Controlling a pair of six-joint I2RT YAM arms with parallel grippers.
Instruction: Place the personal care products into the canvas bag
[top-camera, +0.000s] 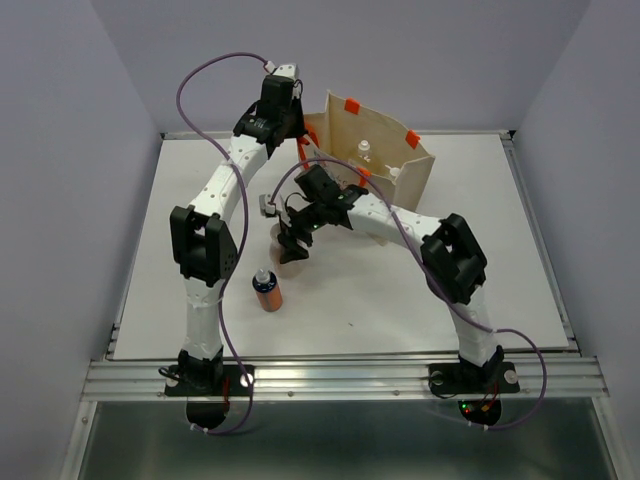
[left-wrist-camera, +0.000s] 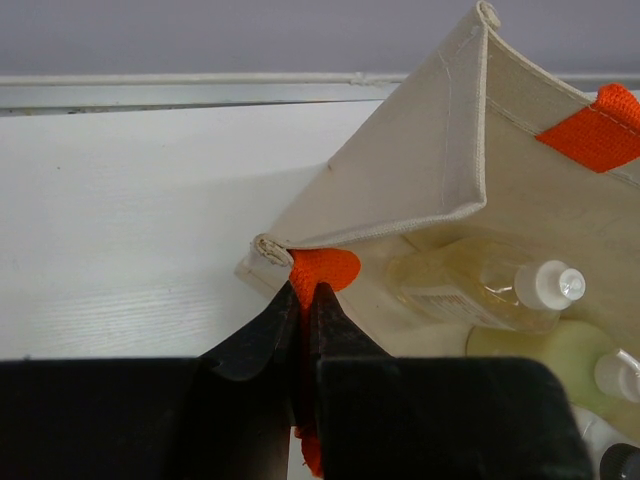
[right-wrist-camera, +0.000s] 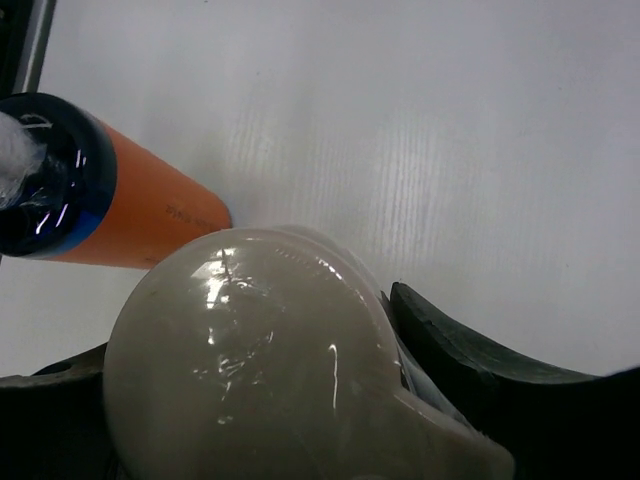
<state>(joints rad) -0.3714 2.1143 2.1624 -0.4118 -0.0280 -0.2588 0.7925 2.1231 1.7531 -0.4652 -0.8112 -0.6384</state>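
- The right gripper (top-camera: 295, 247) hugs the round pale bottle (right-wrist-camera: 250, 340) from both sides, low over the table (top-camera: 400, 295).
- The orange bottle (top-camera: 266, 291) stands straight up just beside it, with its cap on top.
- The left gripper (left-wrist-camera: 303, 296) is pinched tight on the orange strap (left-wrist-camera: 326, 268) of the canvas bag (top-camera: 342, 130) at the back.

Robot lab test cell: white tabletop (top-camera: 480, 290) boxed in by plain grey walls (top-camera: 60, 150), left arm (top-camera: 215, 230) and right arm (top-camera: 400, 225) bolted to an aluminium rail (top-camera: 340, 380) at the near edge, purple cables (top-camera: 200, 75) looping loose.
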